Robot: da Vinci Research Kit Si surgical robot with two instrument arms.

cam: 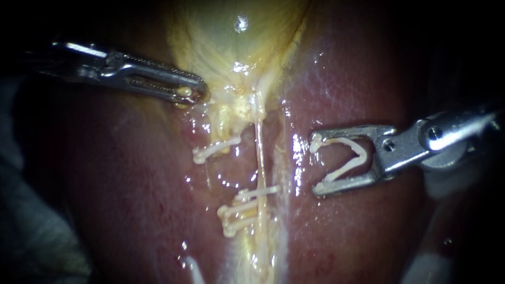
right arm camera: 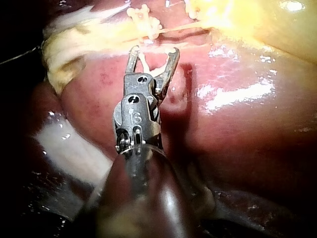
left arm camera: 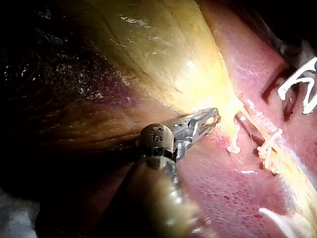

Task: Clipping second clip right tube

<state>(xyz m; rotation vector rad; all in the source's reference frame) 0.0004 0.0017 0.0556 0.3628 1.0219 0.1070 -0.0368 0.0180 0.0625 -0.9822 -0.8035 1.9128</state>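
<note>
The pale yellow gallbladder point(cam: 236, 37) narrows into a thin right tube point(cam: 259, 152) that runs down between the liver lobes. A white clip point(cam: 215, 149) sits on the strand to its left. Three more white clips point(cam: 244, 209) lie close together lower down, across the strands. My left instrument point(cam: 192, 93) point(left arm camera: 210, 119) is shut on the gallbladder's neck. My right instrument point(cam: 317, 165) point(right arm camera: 152, 49) holds an open V-shaped white clip point(cam: 350, 155) point(right arm camera: 148, 64) between its wide jaws. It hovers over the liver, to the right of the tube and apart from it.
Red-brown liver point(cam: 357, 89) lies on both sides of the tubes, wet and shiny. A white fibrous strip point(right arm camera: 69, 148) lies beside my right instrument's shaft. The edges of the endoscope view are dark.
</note>
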